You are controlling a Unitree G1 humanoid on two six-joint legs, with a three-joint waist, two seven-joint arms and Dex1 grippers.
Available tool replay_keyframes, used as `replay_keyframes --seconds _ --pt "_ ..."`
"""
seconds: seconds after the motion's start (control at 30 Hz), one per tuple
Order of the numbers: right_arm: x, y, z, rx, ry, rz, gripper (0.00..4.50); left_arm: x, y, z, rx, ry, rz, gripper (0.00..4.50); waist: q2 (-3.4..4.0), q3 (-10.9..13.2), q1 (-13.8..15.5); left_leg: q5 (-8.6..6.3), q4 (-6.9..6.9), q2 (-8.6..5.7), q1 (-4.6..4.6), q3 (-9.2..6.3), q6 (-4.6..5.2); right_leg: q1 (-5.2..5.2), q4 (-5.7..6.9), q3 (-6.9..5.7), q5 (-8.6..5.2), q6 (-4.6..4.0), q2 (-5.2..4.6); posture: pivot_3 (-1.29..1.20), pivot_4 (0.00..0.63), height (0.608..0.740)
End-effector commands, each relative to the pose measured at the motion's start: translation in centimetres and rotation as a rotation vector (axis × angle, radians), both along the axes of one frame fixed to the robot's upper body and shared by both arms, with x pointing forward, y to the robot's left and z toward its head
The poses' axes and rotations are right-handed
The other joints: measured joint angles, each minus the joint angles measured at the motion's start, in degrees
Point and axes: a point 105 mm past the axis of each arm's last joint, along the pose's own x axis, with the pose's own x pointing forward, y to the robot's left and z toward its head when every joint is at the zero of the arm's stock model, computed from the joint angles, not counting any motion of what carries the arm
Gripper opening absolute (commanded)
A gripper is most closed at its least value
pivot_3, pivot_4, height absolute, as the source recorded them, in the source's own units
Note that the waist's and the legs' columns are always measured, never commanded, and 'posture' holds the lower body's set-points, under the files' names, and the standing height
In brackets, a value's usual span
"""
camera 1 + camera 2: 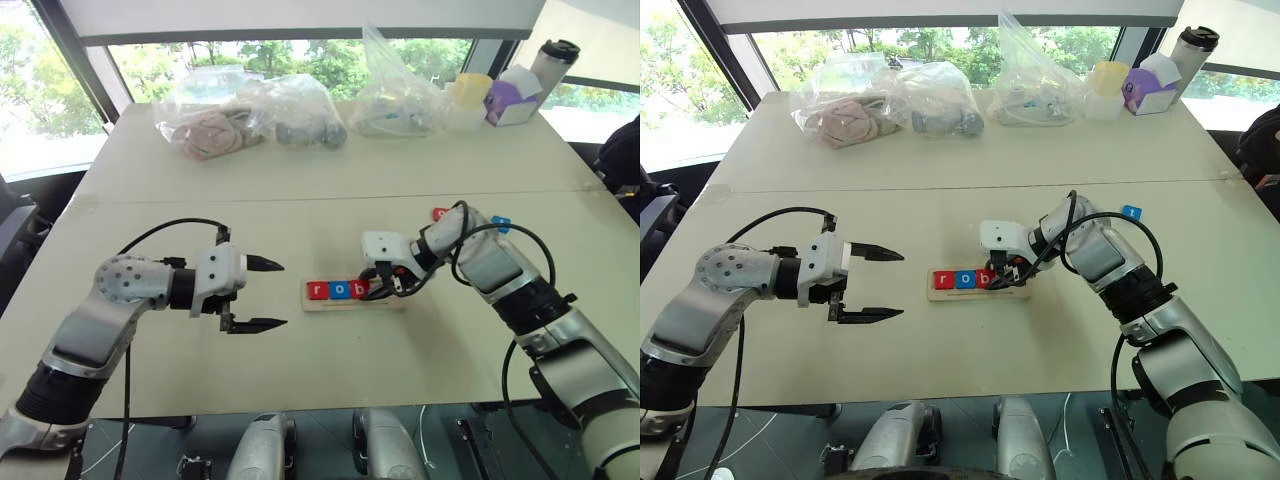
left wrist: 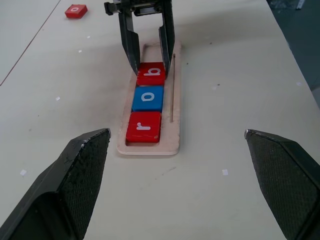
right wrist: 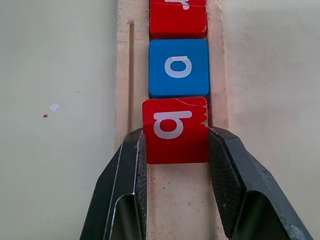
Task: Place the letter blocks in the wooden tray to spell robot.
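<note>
The wooden tray lies at the table's middle. In its groove sit a red "r" block and a blue "o" block. Right after them comes a red "b" block, and my right gripper is shut on its two sides, pointing down at the tray. I cannot tell if the "b" lies flat. Left of the tray my left gripper hangs open and holds nothing. A loose red block and a blue block lie behind my right arm.
Clear plastic bags with items line the table's far edge. Beside them stand a yellow cup, a purple box and a bottle. A seam crosses the table behind the tray.
</note>
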Motion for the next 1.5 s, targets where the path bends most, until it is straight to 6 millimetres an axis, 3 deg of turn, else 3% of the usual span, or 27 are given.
replay_keyframes --seconds 0.03,0.17,0.2,0.37,0.77,1.03,1.5 --pt "-0.3 0.5 0.8 0.016 -0.018 0.026 2.16 0.0 -0.3 0.9 -0.013 -0.044 -0.01 4.5 0.0 0.0 0.0 0.0 0.0 0.0 0.0 0.0 0.0 0.0 0.0 0.0 0.0 0.0 0.0 0.0 0.15 0.74" --pt "-0.1 0.7 1.0 0.022 -0.025 0.02 4.17 0.0 -0.4 0.9 -0.015 -0.045 -0.011 4.5 0.0 0.0 0.0 0.0 0.01 0.0 0.01 0.0 0.0 0.01 0.01 0.0 0.0 0.0 0.01 0.0 0.15 0.74" --pt "-0.1 0.7 1.0 0.022 -0.025 0.019 4.4 0.0 -0.4 0.9 -0.016 -0.045 -0.012 4.5 0.0 0.0 0.01 0.0 0.01 0.0 0.01 0.0 0.0 0.01 0.01 0.0 0.0 0.0 0.01 0.0 0.15 0.74" --pt "0.4 0.4 1.4 0.018 -0.043 0.008 4.4 0.1 -0.5 0.9 -0.02 -0.045 -0.011 4.5 0.0 0.0 0.0 0.0 0.01 0.0 0.01 0.0 0.0 0.01 0.01 0.0 0.0 0.0 0.02 0.0 0.15 0.74" --pt "1.3 0.2 5.6 0.122 -0.136 -0.046 4.4 0.0 -0.6 0.8 -0.027 -0.042 -0.008 4.5 0.0 0.0 0.05 0.0 0.01 0.02 0.01 -0.01 0.0 0.02 0.01 -0.01 0.01 0.01 0.02 0.0 0.15 0.74" --pt "2.1 -0.5 2.7 0.083 -0.154 -0.092 4.4 0.0 -0.8 0.8 -0.029 -0.04 -0.014 4.5 0.0 0.0 0.01 0.0 0.01 0.02 0.01 0.0 0.0 0.03 0.01 0.0 0.0 0.01 0.02 0.0 0.15 0.74" --pt "2.8 -0.7 1.4 0.072 -0.145 -0.112 4.4 -0.1 -0.8 0.8 -0.028 -0.04 -0.012 4.5 0.0 0.0 0.01 0.0 0.02 0.03 0.02 0.0 0.0 0.03 0.01 0.0 0.0 0.01 0.05 0.0 0.15 0.74"
